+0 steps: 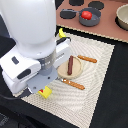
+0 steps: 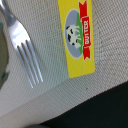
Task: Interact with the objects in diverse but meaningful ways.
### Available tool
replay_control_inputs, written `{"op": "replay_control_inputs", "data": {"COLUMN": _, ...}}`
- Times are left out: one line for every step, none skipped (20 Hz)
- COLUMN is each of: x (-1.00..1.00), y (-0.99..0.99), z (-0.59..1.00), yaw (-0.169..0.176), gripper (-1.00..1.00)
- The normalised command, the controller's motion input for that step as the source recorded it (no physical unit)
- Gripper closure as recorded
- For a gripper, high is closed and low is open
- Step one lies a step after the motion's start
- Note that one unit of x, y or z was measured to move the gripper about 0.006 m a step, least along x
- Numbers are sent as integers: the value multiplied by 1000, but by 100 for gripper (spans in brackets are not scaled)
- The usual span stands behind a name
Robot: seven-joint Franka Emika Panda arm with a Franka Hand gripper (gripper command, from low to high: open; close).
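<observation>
Arm: the white robot arm (image 1: 31,45) fills the exterior view's left and hangs over the near corner of the striped mat (image 1: 97,62).
End effector: its fingers are hidden in the exterior view and out of frame in the wrist view, so I cannot tell whether they are spread or pressed together.
Butter block: the yellow block (image 2: 77,37) lies flat on the mat with a red "BUTTER" ribbon and a cow picture on top; in the exterior view only a yellow edge (image 1: 45,92) shows under the arm.
Fork: a silver fork (image 2: 22,47) lies on the mat beside the block, not touching it.
Sausage: the brown sausage (image 1: 70,65) rests on a tan round plate (image 1: 65,73) at mid-mat.
Utensils: one orange-handled knife (image 1: 87,59) lies beyond the plate, the orange-handled fork in front of it.
Tomato: the red tomato (image 1: 86,15) sits in the grey pot (image 1: 93,20) on the brown bench (image 1: 107,30), well apart from the mat.
</observation>
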Motion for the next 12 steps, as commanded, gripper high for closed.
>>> {"op": "replay_control_inputs", "data": {"x": -37, "y": 0, "z": -377, "yaw": 69, "gripper": -100}}
{"op": "replay_control_inputs", "data": {"x": -51, "y": -3, "z": -403, "yaw": 65, "gripper": -100}}
{"op": "replay_control_inputs", "data": {"x": -71, "y": -29, "z": -411, "yaw": 64, "gripper": -100}}
{"op": "replay_control_inputs", "data": {"x": -109, "y": -77, "z": -443, "yaw": 62, "gripper": -100}}
{"op": "replay_control_inputs", "data": {"x": -131, "y": -106, "z": -454, "yaw": 59, "gripper": -100}}
{"op": "replay_control_inputs", "data": {"x": -174, "y": -171, "z": -446, "yaw": 55, "gripper": -100}}
{"op": "replay_control_inputs", "data": {"x": -206, "y": -186, "z": -454, "yaw": 51, "gripper": -100}}
{"op": "replay_control_inputs", "data": {"x": -226, "y": -194, "z": -443, "yaw": 50, "gripper": -100}}
{"op": "replay_control_inputs", "data": {"x": -257, "y": -203, "z": -423, "yaw": 50, "gripper": -100}}
{"op": "replay_control_inputs", "data": {"x": -263, "y": -203, "z": -400, "yaw": 50, "gripper": -100}}
{"op": "replay_control_inputs", "data": {"x": -249, "y": -220, "z": -371, "yaw": 54, "gripper": -100}}
{"op": "replay_control_inputs", "data": {"x": -220, "y": -211, "z": -371, "yaw": 56, "gripper": -100}}
